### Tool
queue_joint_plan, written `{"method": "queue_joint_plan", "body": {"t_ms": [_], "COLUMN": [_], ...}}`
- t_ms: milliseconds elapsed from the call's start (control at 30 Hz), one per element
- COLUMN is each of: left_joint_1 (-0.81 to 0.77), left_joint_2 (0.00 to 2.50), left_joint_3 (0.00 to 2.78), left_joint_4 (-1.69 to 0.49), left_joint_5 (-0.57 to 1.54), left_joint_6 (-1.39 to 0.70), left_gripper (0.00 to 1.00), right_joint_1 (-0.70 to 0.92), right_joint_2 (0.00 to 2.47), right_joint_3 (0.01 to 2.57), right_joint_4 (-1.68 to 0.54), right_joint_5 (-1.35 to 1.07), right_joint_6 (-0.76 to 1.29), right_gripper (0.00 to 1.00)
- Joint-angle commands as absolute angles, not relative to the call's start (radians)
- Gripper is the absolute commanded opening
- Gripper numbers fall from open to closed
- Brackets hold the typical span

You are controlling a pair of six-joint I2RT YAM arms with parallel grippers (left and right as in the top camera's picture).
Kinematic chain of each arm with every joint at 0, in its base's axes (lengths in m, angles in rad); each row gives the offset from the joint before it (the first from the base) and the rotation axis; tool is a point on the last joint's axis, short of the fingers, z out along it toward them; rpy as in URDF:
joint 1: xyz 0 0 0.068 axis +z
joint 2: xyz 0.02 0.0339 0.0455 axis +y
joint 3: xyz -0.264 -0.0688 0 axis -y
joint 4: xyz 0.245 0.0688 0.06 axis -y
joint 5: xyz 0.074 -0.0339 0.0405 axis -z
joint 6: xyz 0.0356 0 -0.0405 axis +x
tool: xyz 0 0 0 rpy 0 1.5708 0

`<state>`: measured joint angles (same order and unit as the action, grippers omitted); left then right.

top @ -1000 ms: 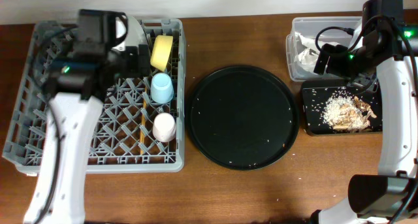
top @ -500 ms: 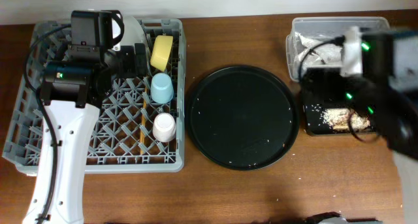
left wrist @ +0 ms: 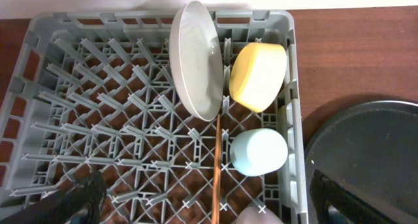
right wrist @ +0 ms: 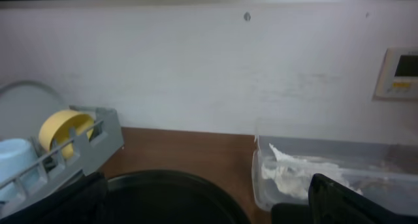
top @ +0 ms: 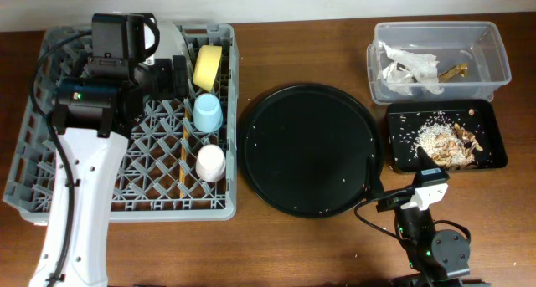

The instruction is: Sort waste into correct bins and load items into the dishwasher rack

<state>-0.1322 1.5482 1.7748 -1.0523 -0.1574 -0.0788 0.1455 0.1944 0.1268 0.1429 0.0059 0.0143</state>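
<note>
In the large grey pegged plastic rack [left wrist: 98, 18], the round pale grey plate [left wrist: 196, 61] stands on edge between pegs, likely for draining, beside the small yellow bowl [left wrist: 258, 77] and light blue cup [left wrist: 258, 152]. The left tool [left wrist: 209, 201] and right tool [right wrist: 209, 201] gape apart, empty.

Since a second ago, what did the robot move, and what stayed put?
The right gripper pulled back from above the clear tub and black tray toward the near edge of the table, open and empty. The left arm shifted slightly over the rack. The napkin, food scraps, plate, bowl, blue cup, pink cup and chopsticks stayed put.
</note>
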Motion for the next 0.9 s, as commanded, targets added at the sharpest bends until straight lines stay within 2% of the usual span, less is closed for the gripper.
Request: {"method": "queue_joint_plan", "body": {"t_ms": [0, 100, 267, 833, 867], "left_joint_1": [-0.13, -0.13, -0.13, -0.13, -0.128], "left_joint_2": [1.549, 1.549, 1.549, 1.55, 1.536], "left_joint_3": [1.776, 1.776, 1.776, 1.769, 1.769], "left_joint_4": [-1.052, -1.052, -1.052, -1.053, -1.055], "left_joint_5": [-0.161, -0.161, -0.161, -0.162, -0.228], "left_joint_6": [-0.074, -0.074, -0.074, -0.074, -0.036], "left_gripper": [1.0, 1.0, 1.0, 1.0, 1.0], "right_joint_1": [0.144, 0.145, 0.166, 0.165, 0.165], "right_joint_2": [0.159, 0.05, 0.003, 0.003, 0.003], "right_joint_3": [0.086, 0.013, 0.006, 0.006, 0.006], "right_joint_4": [0.151, 0.158, -0.081, -0.079, -0.079], "right_joint_5": [-0.001, -0.014, -0.011, -0.018, -0.019], "right_joint_6": [0.008, 0.008, 0.007, 0.007, 0.007], "right_gripper": [0.98, 0.99, 0.98, 0.98, 0.99]}}
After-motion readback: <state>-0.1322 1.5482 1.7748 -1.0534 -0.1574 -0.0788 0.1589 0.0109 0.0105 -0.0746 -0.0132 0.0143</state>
